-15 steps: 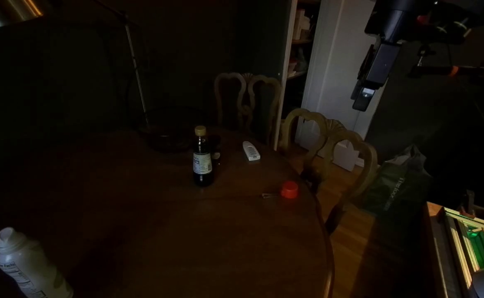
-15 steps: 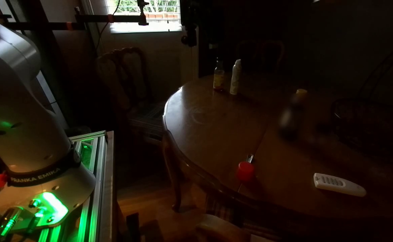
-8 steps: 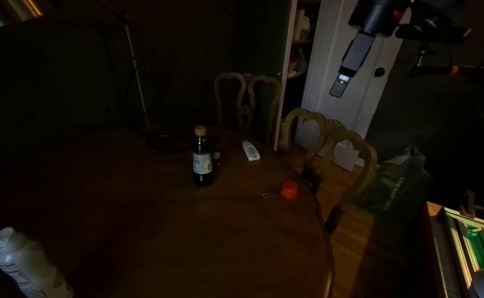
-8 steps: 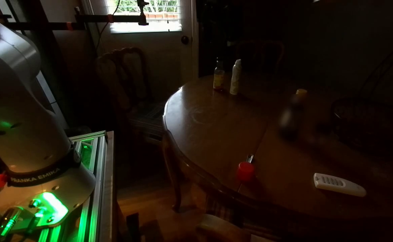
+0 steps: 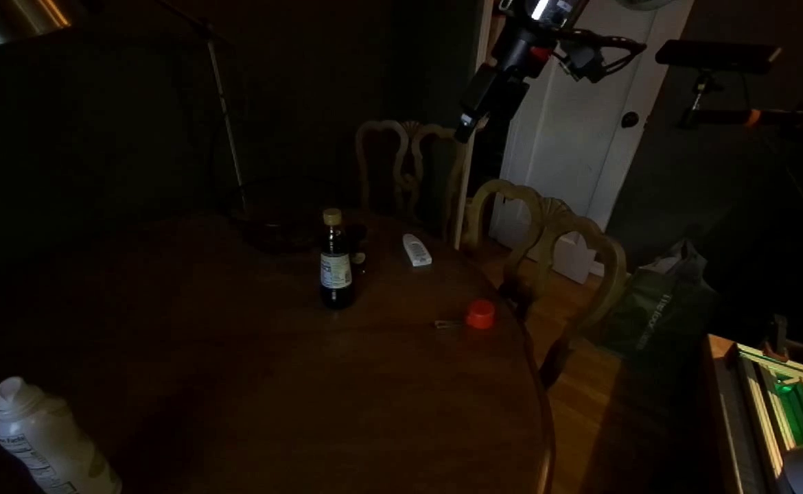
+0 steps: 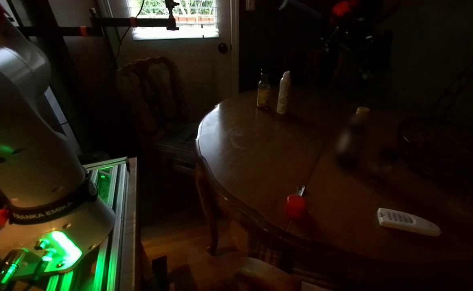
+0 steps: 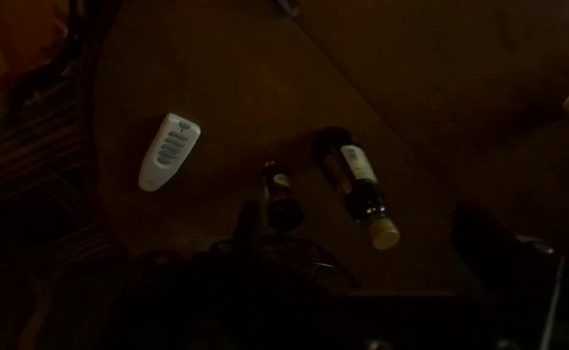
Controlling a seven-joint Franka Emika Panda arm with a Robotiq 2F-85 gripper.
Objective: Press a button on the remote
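The remote is a slim whitish bar with grey buttons, lying face up on the dark wooden table. It shows in both exterior views (image 5: pixel 416 250) (image 6: pixel 408 222) and at left of centre in the wrist view (image 7: pixel 169 152). My gripper (image 5: pixel 473 129) hangs high above the table, up and to the right of the remote in that exterior view. In the wrist view my gripper (image 7: pixel 355 203) is open, its dark fingers wide apart with nothing held between them. The remote lies outside the span of the fingers, beyond the left one. The room is very dark.
A dark bottle (image 5: pixel 336 281) with a pale label stands near the remote, beside a smaller dark bottle (image 7: pixel 282 199). A red object (image 5: pixel 480 315) sits near the table edge. A white can (image 6: pixel 284 93) and another bottle (image 6: pixel 263 93) stand farther off. Chairs (image 5: pixel 552 206) border the table.
My gripper has moved left across that exterior view, from over the door area toward the table, and has turned. The remote and the other objects have not moved.
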